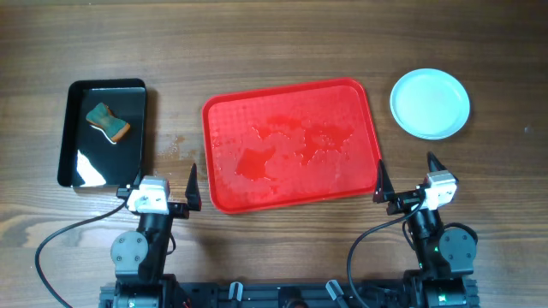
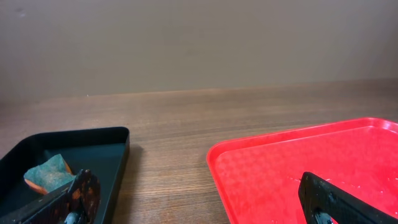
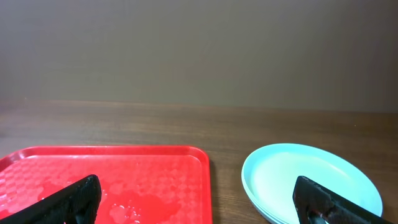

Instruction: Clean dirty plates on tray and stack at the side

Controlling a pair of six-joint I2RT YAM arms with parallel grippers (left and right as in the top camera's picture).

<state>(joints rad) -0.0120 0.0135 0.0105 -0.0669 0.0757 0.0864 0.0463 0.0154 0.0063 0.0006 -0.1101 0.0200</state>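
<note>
**Plates off the tray and stacked, little left to do**

From my seat the job looks all but finished. The red tray (image 1: 291, 89) lies just ahead of both arms, between the left end effector (image 1: 158, 185) and the right end effector (image 1: 406, 173), and it carries no plates. Only wet, reddish patches (image 1: 257, 162) show on its floor.

The plates (image 1: 430, 103) sit on the tabletop (image 1: 257, 43) ahead of the right end effector and off to its right, well clear of the tray's rim. The right wrist view shows layered rims at the near edge, so I take it as a stack, though I cannot count the plates. The top face looks clean, with no sauce mark that I can see.

Both end effectors are spread wide and hold nothing. Each wrist view shows its two fingers far apart with nothing held between them.

Ahead and to the left of the left end effector is a black tray (image 1: 77, 162) with a sponge (image 1: 108, 122) lying in its far half.

Nothing stands between either arm and the things ahead of it. What I judge may remain is the wet mess on the red tray, if that counts.
</note>
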